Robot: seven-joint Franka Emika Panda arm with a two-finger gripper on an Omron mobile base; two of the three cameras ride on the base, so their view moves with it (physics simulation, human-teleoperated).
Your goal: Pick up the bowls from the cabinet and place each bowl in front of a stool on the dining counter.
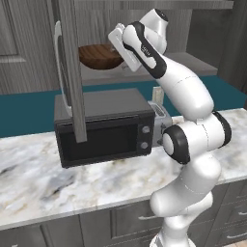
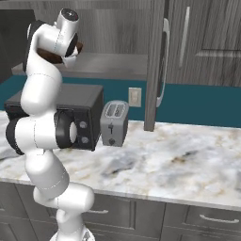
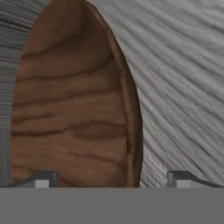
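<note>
We see the wooden bowl (image 1: 99, 56) on the shelf (image 1: 159, 72) in the open cabinet (image 1: 71, 67), above the microwave (image 1: 103, 126). The toaster (image 2: 114, 123) stands just right of it on the worktop (image 2: 188, 162).

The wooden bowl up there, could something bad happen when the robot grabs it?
Maybe. The hand is open, with the bowl's rim between its fingers. If they close badly, the rim could slip and the bowl could tip off the shelf. It might then drop onto the microwave below. The open cabinet door stands close beside, so pulling out sideways could bump it.
</note>
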